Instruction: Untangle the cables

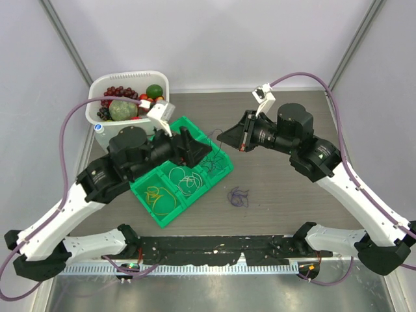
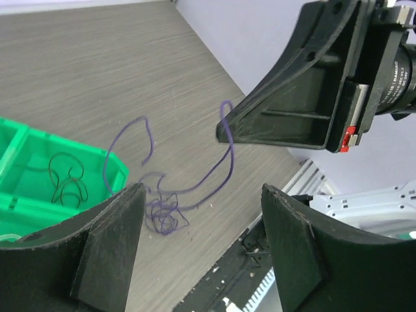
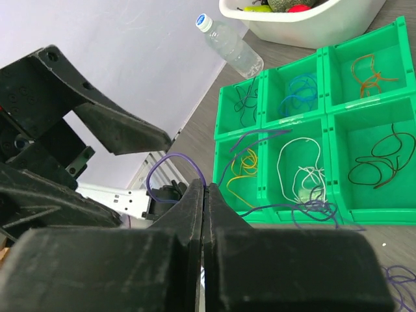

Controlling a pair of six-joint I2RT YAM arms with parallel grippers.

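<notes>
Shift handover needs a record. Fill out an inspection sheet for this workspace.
Surface: grey wood-grain table.
Job's things: purple cable tangled on the table, another raised; other cables sorted in the green tray, one colour per compartment.
Clutter: tub of fruit at the far left corner; bottle standing beside it.
Claws: left claw open, holding nothing; right claw shut on the raised purple cable.
Cables: lilac hoses loop off both arms, apart from the job's things.
Surroundings: pale walls on three sides.
</notes>
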